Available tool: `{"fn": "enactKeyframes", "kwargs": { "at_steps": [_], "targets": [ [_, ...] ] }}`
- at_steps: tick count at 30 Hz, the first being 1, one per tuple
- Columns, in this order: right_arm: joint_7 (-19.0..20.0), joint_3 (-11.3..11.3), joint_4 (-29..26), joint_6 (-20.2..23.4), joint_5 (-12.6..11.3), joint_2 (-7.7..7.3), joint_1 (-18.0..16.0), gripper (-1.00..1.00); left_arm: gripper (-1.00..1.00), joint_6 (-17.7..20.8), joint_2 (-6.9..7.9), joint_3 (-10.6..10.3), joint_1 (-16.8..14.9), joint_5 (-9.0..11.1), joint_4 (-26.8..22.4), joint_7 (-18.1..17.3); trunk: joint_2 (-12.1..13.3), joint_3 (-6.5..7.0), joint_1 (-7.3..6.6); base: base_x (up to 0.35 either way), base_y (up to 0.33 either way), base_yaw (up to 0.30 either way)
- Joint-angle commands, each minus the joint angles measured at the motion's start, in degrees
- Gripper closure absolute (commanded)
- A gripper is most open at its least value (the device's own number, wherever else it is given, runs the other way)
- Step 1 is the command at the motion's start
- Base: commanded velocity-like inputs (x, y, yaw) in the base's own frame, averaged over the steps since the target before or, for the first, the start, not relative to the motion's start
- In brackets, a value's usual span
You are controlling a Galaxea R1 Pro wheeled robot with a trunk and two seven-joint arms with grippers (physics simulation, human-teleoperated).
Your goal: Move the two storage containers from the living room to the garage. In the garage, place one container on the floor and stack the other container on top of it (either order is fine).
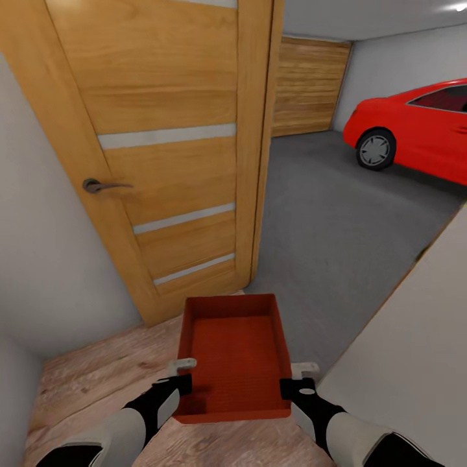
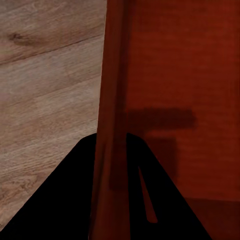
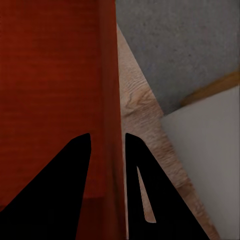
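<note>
One orange-red storage container is in view, with two end effectors on it, the left end effector and the right end effector. There is one wooden door with one handle and four pale stripes, one plank garage door and one red car.

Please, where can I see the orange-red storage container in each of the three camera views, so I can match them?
Head view: the storage container sits low in the middle, held between both pincers.
Left wrist view: its side wall runs up the middle, its inside to the right.
Right wrist view: its wall runs up the middle, its inside to the left.
Shared landmark: the light wood-plank floor beside the container in all three views.
</note>
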Motion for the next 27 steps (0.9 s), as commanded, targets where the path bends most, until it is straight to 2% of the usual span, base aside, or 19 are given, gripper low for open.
{"fn": "enactKeyframes", "kwargs": {
  "at_steps": [1, 8, 22, 27],
  "targets": [
    [2.6, -1.4, -0.2, -1.4, 0.3, -0.5, -0.1, 1.0, 1.0, 0.2, 1.95, -2.3, 0.0, 2.0, 0.4, 0.2, 0.0, -0.05, 0.03, 0.316, 0.164, 0.0],
    [2.5, -1.5, -0.2, -1.3, 0.3, -0.45, -0.1, 1.0, 1.0, 0.2, 1.94, -2.3, 0.0, 2.0, 0.4, 0.2, 0.0, 0.04, 0.03, 0.23, 0.106, -0.054],
    [2.5, -1.5, -0.2, -1.3, 0.3, -0.44, -0.1, 1.0, 1.0, 0.1, 1.94, -2.3, 0.0, 2.0, 0.4, 0.2, 0.0, 0.48, 0.03, 0.009, 0.003, -0.22],
    [2.5, -1.5, -0.2, -1.3, 0.3, -0.45, -0.1, 1.0, 1.0, 0.2, 1.95, -2.3, 0.0, 2.0, 0.4, 0.2, 0.0, 0.51, 0.03, 0.038, 0.073, -0.095]
  ]
}}
